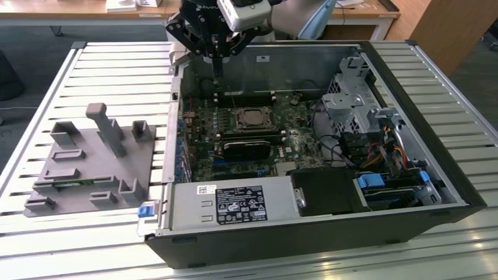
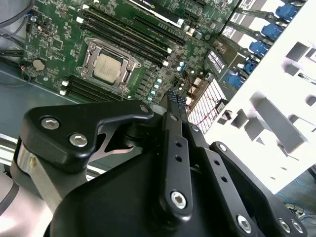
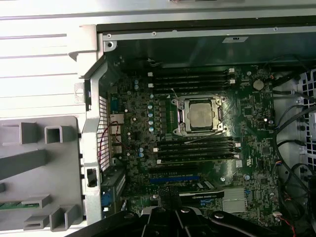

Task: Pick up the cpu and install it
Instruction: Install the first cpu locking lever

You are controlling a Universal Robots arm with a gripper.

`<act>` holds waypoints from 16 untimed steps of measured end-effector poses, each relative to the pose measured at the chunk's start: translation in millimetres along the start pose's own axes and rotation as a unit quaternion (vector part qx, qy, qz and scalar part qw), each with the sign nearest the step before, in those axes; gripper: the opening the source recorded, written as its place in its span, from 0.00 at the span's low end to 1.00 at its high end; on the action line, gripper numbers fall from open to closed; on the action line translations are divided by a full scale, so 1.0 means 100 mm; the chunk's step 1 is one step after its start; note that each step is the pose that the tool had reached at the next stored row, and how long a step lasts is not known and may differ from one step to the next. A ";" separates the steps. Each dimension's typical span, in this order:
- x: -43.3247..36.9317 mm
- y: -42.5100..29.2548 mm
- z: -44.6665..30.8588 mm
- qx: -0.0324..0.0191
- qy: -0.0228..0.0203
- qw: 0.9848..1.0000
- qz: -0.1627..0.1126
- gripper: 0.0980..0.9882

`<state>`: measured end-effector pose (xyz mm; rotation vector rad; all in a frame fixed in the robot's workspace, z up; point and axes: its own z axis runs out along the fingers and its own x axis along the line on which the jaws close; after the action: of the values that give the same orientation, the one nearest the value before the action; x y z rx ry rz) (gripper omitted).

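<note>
Cpu [image 3: 201, 114] sat seated in motherboard socket [image 3: 178, 116], apparently already installed. Hand [image 1: 218, 74] hovered above the case, fingers together, holding nothing, well clear.

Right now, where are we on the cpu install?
The cpu already sits in the motherboard socket, metal top showing in both wrist views. The pincer hangs above the board near the case's back wall with nothing in it. Whether the chip is latched can't be told.
</note>
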<state>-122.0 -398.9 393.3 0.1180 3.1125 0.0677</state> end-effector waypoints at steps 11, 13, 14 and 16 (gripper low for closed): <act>0.005 0.037 0.069 0.000 0.000 1.000 0.000 0.01; 0.005 0.036 0.084 0.000 0.000 1.000 0.000 0.01; 0.005 0.036 0.090 0.000 0.000 1.000 0.000 0.01; 0.005 0.035 0.101 0.000 0.000 1.000 0.000 0.01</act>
<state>-122.0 -394.9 383.3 0.1180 3.1125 0.0690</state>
